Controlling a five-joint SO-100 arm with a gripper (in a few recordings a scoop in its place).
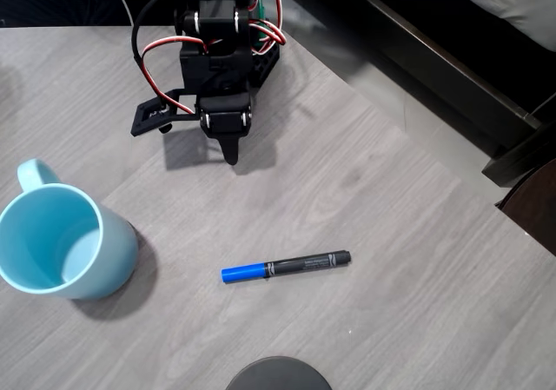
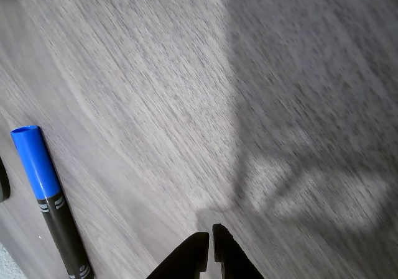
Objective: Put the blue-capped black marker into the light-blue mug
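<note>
Dark round object [image 1: 279, 373] sitting at the near edge of the grey worktop [image 1: 408, 234], marker [image 1: 285, 266] lying flat mid-worktop with blue cap pointing toward the mug [image 1: 62, 242], mug standing upright at left, black hand [image 1: 229, 154] hovering farther back, fingers together, holding nothing.

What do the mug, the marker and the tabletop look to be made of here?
Light-blue mug: probably glazed ceramic, going by its thick, smooth glossy wall. Blue-capped black marker: likely plastic, with a smooth cap and printed barrel. Table: grey wood-grain, possibly matte laminate.
</note>
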